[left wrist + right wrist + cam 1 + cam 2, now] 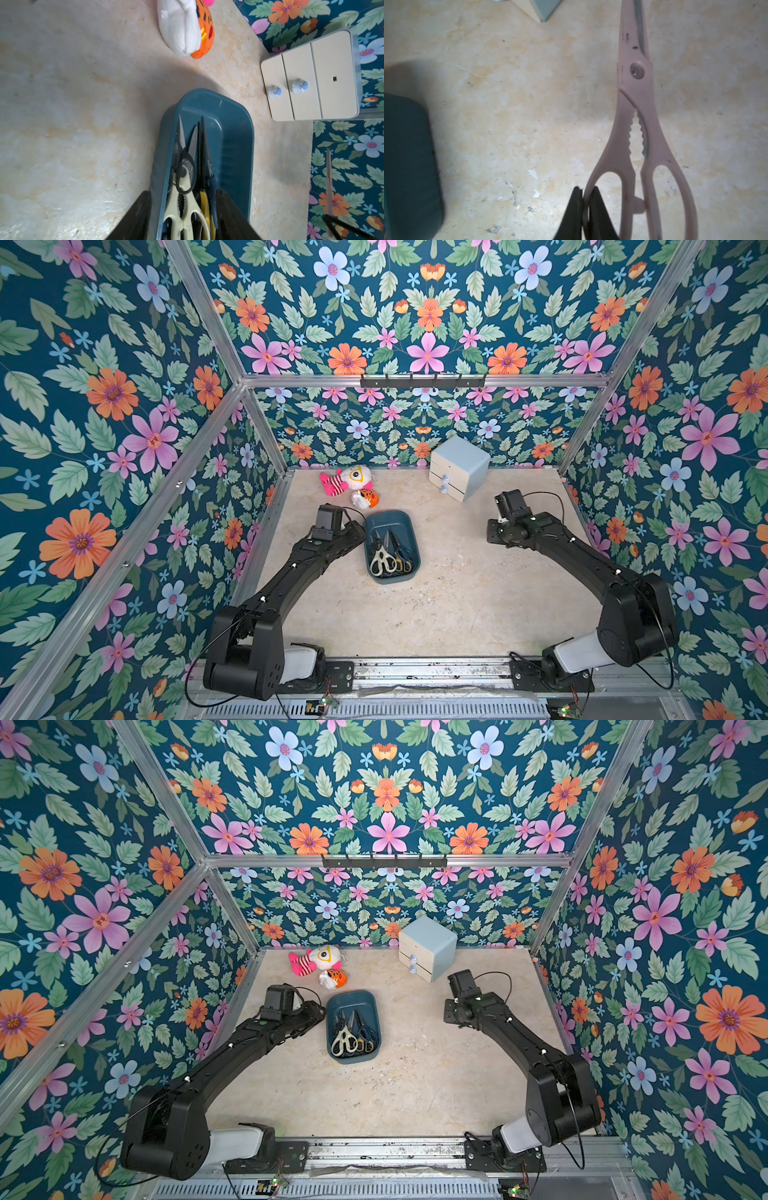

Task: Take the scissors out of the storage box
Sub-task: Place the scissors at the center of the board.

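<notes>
Right jaws clamp pink scissors (636,89), tip cut off; left jaws gape over storage box (234,145)

In both top views we look down from high at the front across the desk (436,614) toward the back wall (424,423). Our left wrist view sits close over the storage box (234,135), facing the drawer cube (301,104). Our right wrist view looks along the pale pink scissors (635,124), near the desk, sharing that box's edge.
</notes>
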Action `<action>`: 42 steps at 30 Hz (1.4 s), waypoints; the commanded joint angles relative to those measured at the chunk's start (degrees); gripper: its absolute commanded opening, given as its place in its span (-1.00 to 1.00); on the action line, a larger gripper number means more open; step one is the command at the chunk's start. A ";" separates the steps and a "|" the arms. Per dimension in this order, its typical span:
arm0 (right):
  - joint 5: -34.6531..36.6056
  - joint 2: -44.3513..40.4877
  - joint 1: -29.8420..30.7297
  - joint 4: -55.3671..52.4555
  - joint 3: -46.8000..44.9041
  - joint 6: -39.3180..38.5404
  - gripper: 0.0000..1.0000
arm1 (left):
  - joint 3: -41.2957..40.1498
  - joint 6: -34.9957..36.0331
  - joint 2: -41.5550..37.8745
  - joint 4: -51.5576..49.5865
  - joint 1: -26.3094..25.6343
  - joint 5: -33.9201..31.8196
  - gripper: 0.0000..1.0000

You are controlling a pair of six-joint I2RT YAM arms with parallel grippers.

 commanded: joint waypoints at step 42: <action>-1.88 26.94 -9.12 10.18 9.51 -17.05 -0.30 | 2.48 1.22 0.67 -3.76 -0.57 -6.44 0.15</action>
